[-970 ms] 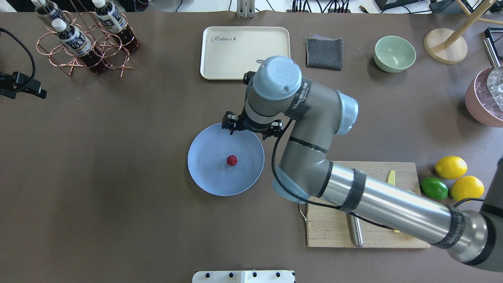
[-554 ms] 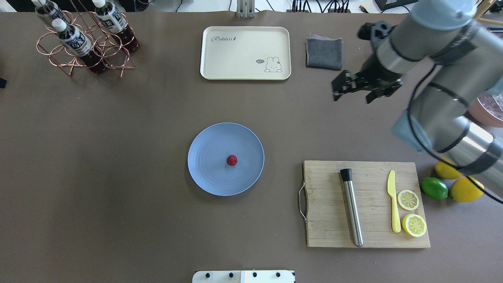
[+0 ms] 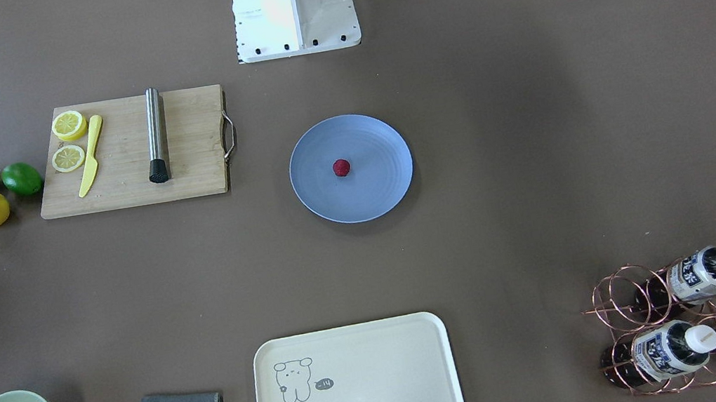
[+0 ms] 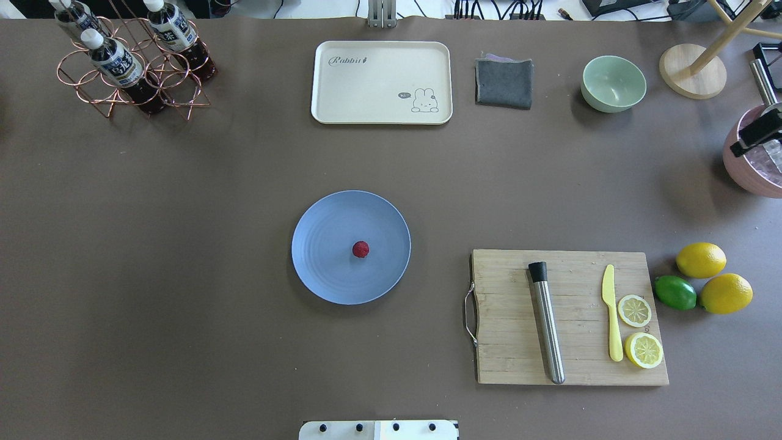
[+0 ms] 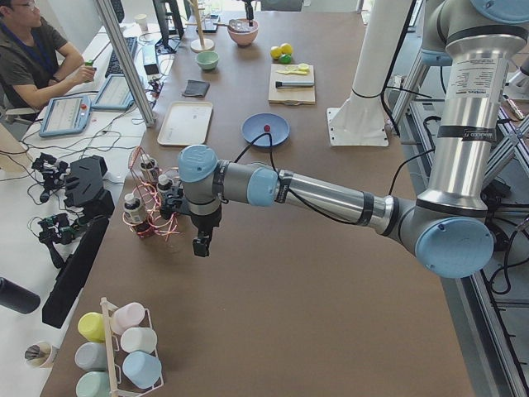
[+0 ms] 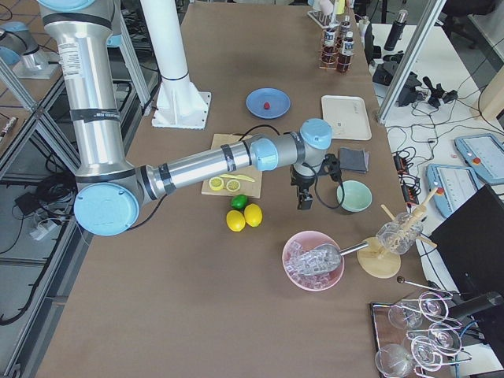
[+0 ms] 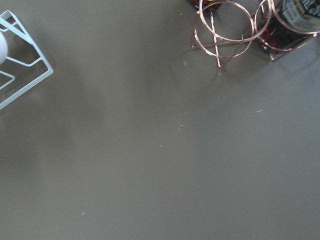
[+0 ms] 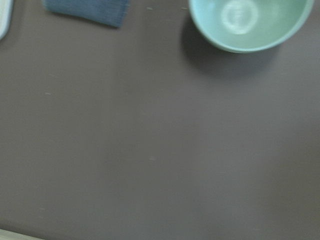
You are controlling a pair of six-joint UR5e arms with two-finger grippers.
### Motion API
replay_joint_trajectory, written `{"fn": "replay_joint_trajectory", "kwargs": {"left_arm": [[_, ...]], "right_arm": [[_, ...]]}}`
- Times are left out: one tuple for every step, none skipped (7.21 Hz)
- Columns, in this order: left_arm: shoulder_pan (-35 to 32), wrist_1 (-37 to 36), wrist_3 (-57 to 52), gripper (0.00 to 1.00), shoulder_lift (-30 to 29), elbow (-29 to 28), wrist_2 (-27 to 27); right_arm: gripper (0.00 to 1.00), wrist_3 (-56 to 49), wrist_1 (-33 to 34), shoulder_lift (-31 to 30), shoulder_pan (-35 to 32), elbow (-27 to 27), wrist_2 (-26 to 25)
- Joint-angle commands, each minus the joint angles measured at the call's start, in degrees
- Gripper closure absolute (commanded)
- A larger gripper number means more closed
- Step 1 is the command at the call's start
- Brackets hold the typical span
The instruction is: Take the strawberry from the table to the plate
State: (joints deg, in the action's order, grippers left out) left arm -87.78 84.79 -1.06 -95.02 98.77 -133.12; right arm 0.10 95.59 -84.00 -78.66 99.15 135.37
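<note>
L claw (image 5: 201,246) hangs pointing down over the table (image 4: 183,244), just beside the copper bottle rack (image 4: 122,73). It shows only in the side view, but it's fully open and holds nothing. R claw (image 6: 303,202) also points down, over bare tabletop between the green bowl (image 4: 613,83) and the lemons. Same there: seen from the side only, but fully open. Neither wrist cam shows any fingers, just tabletop and some of the things on it.

Going near to far from the robot's side:

- Wooden cutting board (image 4: 507,318) to the robot's R, w/ a metal bar (image 4: 545,330), a yellow knife (image 4: 611,311) and 2 lemon halves (image 4: 634,310) lying on it.
- Just past the board's R edge, 2 lemons (image 4: 701,260) and a lime (image 4: 675,293), bunched together and touching.
- Mid-table, the blue plate (image 4: 324,269). The strawberry (image 4: 360,249) sits on it, approx. at the centre, well apart from both claws.
- Pink bowl (image 4: 748,171) at the R edge, partly cut off.
- Far side: the rack w/ 3 bottles at the L corner, then the cream tray (image 4: 366,85), the cloth and the green bowl in a row.
</note>
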Motion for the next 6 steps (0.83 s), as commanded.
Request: {"fn": "replay_joint_trajectory", "kwargs": {"left_arm": [[-0.7,0.2,-0.6,0.03,0.5,0.5,0.8],[-0.7,1.3,-0.5,0.03,1.2,0.0,1.0],[-0.8,1.3,-0.5,0.03,1.5,0.3,0.9],[-0.8,1.3,-0.4,0.03,1.5,-0.1,0.9],[-0.8,1.3,-0.4,0.03,1.5,-0.1,0.9],[-0.8,1.3,-0.4,0.03,1.5,-0.8,0.9]], "right_arm": [[0.00,-12.3,2.0,-1.4,-7.9,-5.7,1.2],[0.00,-13.0,1.7,-2.2,-8.8,-5.7,1.1],[0.00,-13.1,1.7,-2.0,-8.8,-5.8,0.5],[0.00,-13.1,1.7,-2.0,-8.8,-5.9,0.3],[0.00,-13.1,1.7,-2.0,-8.8,-6.0,0.3],[0.00,-13.1,1.7,-2.0,-8.8,-5.9,0.4]]}}
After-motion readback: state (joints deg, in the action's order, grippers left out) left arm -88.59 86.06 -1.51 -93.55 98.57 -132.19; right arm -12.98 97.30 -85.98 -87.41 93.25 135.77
